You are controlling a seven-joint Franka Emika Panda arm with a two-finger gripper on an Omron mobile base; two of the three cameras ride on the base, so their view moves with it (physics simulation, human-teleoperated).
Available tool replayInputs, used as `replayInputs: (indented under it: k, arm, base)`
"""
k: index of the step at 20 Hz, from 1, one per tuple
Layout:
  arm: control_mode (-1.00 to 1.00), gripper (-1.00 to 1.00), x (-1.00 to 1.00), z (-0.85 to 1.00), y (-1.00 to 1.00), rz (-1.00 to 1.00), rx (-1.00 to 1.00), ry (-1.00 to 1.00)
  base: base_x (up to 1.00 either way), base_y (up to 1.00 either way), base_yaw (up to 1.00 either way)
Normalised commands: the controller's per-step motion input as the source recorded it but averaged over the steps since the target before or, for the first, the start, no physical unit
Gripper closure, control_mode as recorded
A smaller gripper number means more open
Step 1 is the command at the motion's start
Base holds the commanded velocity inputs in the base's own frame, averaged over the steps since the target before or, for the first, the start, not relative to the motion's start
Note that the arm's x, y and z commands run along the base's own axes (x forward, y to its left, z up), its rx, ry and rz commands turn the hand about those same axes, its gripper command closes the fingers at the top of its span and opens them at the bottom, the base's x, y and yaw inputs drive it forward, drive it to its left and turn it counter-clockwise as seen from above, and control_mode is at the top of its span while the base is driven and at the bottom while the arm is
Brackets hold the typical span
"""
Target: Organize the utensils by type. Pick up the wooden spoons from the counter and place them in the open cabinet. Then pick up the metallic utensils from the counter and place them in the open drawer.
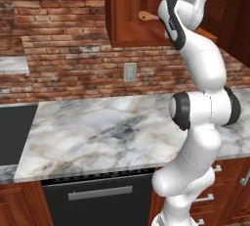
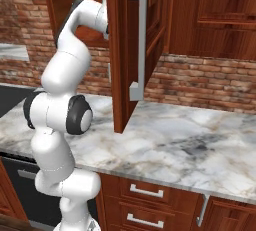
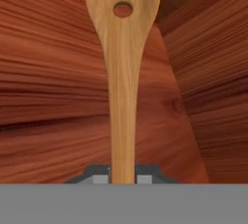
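A pale tan wooden spoon [image 3: 122,72] is held by its handle between the two dark tips of the gripper [image 3: 122,177], which are closed almost fully on the thin wood. In the hand view the spoon reaches away from the fingers, its flat end pierced by a small round hole, with the reddish-brown inside of the open cabinet [image 1: 128,10] all around and behind it. From the left base view the white arm is seen raised into that cabinet, above the marble counter [image 1: 97,132], and the tan end of the spoon pokes out just left of the arm's wrist, above the cabinet's floor. From the right base view the cabinet's open door [image 2: 131,50], with its silver bar handle, is seen in front of the wrist. The spoon is judged to be light, stiff and dry, not fragile and not slippery; a hold low on the handle, as here, is thought adequate, though the far end may swing. No brands, labels or writing can be read anywhere.
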Motion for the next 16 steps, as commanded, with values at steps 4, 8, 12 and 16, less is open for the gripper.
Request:
replayInputs:
  k: [4,8,12,16]
  arm:
    - [-1.00,-1.00,0.50,-0.55,0.23,0.05,-0.15,-0.10]
    - [-1.00,-1.00,0.07,-0.67,0.06,0.00,-0.16,-0.20]
    - [-1.00,-1.00,0.00,-0.76,0.00,0.00,-0.09,-0.28]
    - [-1.00,-1.00,0.00,-0.75,0.00,0.00,-0.06,-0.27]
  base:
    - [0.00,0.00,0.00]
    - [0.00,0.00,0.00]
    - [0.00,0.00,0.00]
    - [0.00,0.00,0.00]
